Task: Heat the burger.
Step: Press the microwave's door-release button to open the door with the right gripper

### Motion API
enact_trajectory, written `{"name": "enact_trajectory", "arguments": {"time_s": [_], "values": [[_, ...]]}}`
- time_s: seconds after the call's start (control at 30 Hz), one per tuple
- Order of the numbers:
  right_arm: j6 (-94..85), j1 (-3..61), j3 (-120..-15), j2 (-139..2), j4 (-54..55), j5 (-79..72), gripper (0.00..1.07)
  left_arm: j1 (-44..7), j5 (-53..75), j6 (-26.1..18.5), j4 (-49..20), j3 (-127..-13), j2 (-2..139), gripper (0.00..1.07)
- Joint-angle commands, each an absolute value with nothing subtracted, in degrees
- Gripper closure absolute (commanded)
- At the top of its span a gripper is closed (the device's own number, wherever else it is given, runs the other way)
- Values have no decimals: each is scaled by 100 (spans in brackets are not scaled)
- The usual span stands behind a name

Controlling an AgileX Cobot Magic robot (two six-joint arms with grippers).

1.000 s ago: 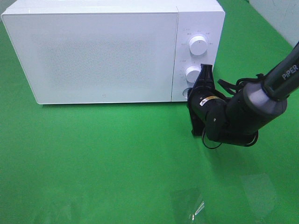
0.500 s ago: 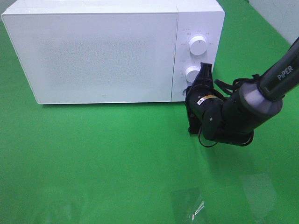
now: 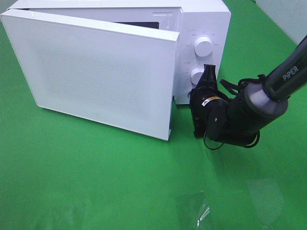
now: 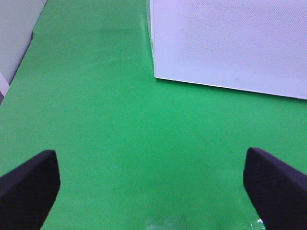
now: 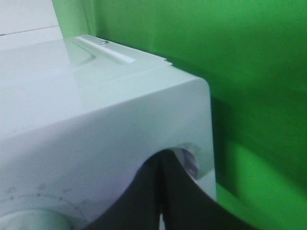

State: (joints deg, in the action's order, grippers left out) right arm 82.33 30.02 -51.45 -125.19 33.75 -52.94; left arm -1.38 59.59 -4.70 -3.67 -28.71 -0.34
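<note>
The burger is out of view in every frame. A white microwave (image 3: 204,19) stands at the back of the green table, its door (image 3: 96,72) swung partly out on the left hinge. My right gripper (image 3: 197,90) is shut, its tips against the round button at the bottom of the control panel. In the right wrist view the shut fingers (image 5: 144,196) touch that button (image 5: 191,162). My left gripper (image 4: 152,191) is open over bare green cloth, facing the microwave door (image 4: 230,43), with nothing between its fingers. It does not show in the exterior view.
Two white knobs (image 3: 203,46) (image 3: 197,75) sit above the button. A scrap of clear film (image 3: 199,211) lies on the green cloth near the front edge. A pale wall (image 3: 288,14) stands at the back right.
The microwave door, closed in both earlier frames, has sprung open toward the front. My right gripper has crept slightly left, closer against the panel.
</note>
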Motion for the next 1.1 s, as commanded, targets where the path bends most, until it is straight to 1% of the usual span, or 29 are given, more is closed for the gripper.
{"name": "enact_trajectory", "arguments": {"time_s": [0.03,0.47,0.63,0.77,0.83,1.0,1.1], "values": [[8170,2664,-5638,-12364,3392,-7523,107,-132,5930,-481,-401,-2853,-132,10],[8193,2681,-5632,-12347,3346,-7408,107,-132,5930,-481,-401,-2853,-132,10],[8199,2785,-5477,-12336,3352,-7093,107,-132,5930,-481,-401,-2853,-132,10],[8319,2979,-5162,-12221,3392,-6635,107,-132,5930,-481,-401,-2853,-132,10],[8531,3191,-4876,-12158,3306,-6199,107,-132,5930,-481,-401,-2853,-132,10],[8629,3283,-4635,-12089,3174,-5821,107,-132,5930,-481,-401,-2853,-132,10],[8623,3283,-4400,-11940,2956,-5191,107,-132,5930,-481,-401,-2853,-132,10]]}}
